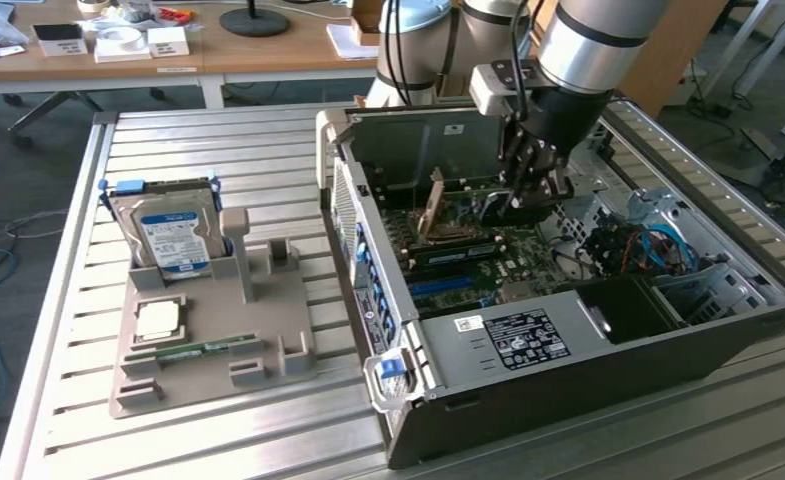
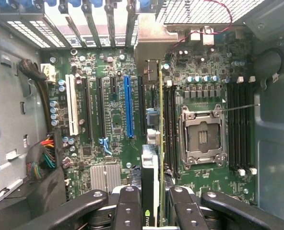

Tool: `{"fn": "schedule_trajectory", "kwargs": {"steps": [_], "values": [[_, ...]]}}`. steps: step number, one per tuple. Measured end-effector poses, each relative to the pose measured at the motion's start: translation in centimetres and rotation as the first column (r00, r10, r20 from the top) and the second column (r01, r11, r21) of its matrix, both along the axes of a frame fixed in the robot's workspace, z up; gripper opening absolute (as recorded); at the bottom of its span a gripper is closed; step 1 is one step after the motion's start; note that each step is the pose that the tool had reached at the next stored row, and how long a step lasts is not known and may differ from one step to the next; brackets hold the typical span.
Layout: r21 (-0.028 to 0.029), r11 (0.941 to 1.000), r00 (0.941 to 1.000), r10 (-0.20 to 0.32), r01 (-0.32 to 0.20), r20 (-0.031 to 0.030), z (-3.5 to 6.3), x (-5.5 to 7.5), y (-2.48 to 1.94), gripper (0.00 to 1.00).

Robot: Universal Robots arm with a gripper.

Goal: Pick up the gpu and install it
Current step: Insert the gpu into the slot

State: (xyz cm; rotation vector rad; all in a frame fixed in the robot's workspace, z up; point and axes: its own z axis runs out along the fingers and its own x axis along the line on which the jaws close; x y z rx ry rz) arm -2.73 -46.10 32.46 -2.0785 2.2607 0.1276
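clearly the gpu [image 2: 150, 191], a thin flat black-faced card, sits inside the open dark metal computer case [image 1: 659, 370], held edge-on above the green motherboard [image 2: 113, 124]. the black jointed gripper [image 2: 154, 211] is clamped on it across its flat sides. its edge runs between the long blue expansion slot [image 2: 128, 105] and the black memory slots [image 2: 171, 124] beside the silver cpu socket [image 2: 203, 136]; whether it has met a slot i cannot tell. in the exterior view the case lies at three o'clock from the grey plastic holder tray [image 1: 275, 305], whose blue-white labelled hard drive [image 1: 176, 240] stands at eleven o'clock. as i judge it, a card slightly off line would land on the board beside its slot. a tilt would jam one end, and its metal end could catch the case's rear frame. pushing on then could bend the board or slip the card in the grip.
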Motion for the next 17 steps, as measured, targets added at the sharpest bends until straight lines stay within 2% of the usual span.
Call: {"fn": "schedule_trajectory", "kwargs": {"steps": [9, 17], "values": [[0.0013, 1.0000, 1.0000, 0.003, -0.003, -0.0001, 0.00, -0.02, -0.30, 0.27], [0.0013, 0.9999, 0.9999, 0.014, -0.014, -0.0001, 0.00, -0.01, -0.31, 0.27]]}}
